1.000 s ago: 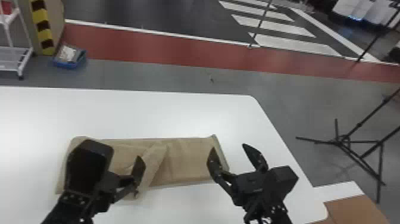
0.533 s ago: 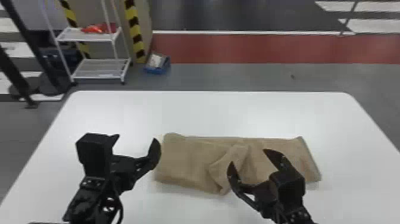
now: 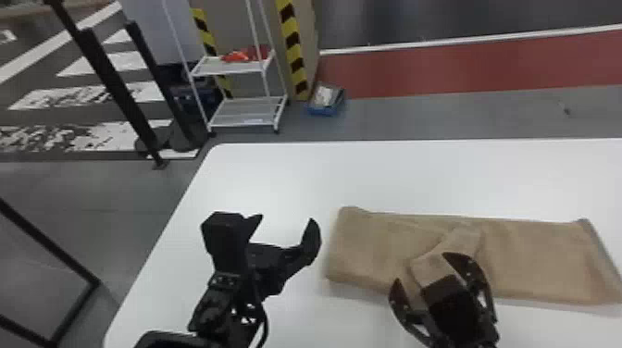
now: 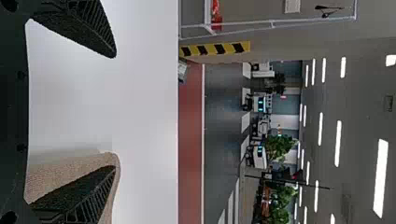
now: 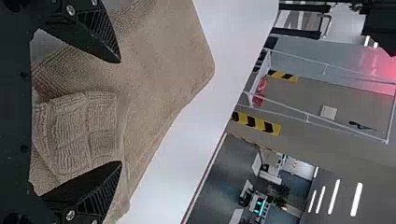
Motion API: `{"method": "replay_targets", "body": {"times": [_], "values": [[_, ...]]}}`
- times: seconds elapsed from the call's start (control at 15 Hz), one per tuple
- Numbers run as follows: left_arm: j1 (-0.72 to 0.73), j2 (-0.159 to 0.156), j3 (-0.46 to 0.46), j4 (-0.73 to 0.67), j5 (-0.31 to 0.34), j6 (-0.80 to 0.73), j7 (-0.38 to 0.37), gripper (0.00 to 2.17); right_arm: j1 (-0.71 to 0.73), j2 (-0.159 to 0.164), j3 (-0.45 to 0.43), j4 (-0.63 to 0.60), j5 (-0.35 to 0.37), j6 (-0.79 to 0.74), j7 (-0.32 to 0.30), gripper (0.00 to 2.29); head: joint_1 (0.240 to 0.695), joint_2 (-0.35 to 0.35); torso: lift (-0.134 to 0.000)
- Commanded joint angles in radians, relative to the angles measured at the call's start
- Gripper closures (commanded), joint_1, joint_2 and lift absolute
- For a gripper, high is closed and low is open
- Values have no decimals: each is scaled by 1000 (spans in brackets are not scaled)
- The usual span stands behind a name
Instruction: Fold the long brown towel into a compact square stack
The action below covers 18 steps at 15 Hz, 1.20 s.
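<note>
The brown towel [image 3: 537,259] lies as a long strip on the worktop [image 3: 370,178], a loose flap [image 5: 86,133] skewed across its middle. It looks soft, limp and light, with a ribbed, grippy weave; best pinched through all layers at a short end. The right gripper [image 3: 422,267] holds its jaws apart over the flap; the left gripper [image 3: 287,218], jaws also parted, is beside the left end.

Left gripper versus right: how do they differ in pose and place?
The left gripper is left of the brown towel; the right gripper is at the towel's flap. In the head view, the left gripper's jaws point forward, the right gripper's angle left. Both are black, jaws open.
</note>
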Motion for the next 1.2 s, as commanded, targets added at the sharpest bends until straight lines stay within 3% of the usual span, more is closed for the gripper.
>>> {"method": "replay_targets", "body": {"times": [0.0, 0.4, 0.73, 1.13], "values": [[1, -3, 0, 1, 2, 0, -1, 16, -7, 4, 9, 5, 20, 28, -21, 134, 695, 255, -115], [1, -3, -3, 10, 2, 0, -2, 16, -4, 4, -19, -23, 20, 90, -63, 178, 695, 230, -115], [1, -3, -8, 19, 0, -3, -2, 16, 38, 4, -106, -107, 0, 99, -73, 178, 695, 182, -115], [1, -3, -9, 21, -3, -3, -4, 16, 128, 4, -208, -239, -101, 145, -84, 174, 695, 96, -115]]}}
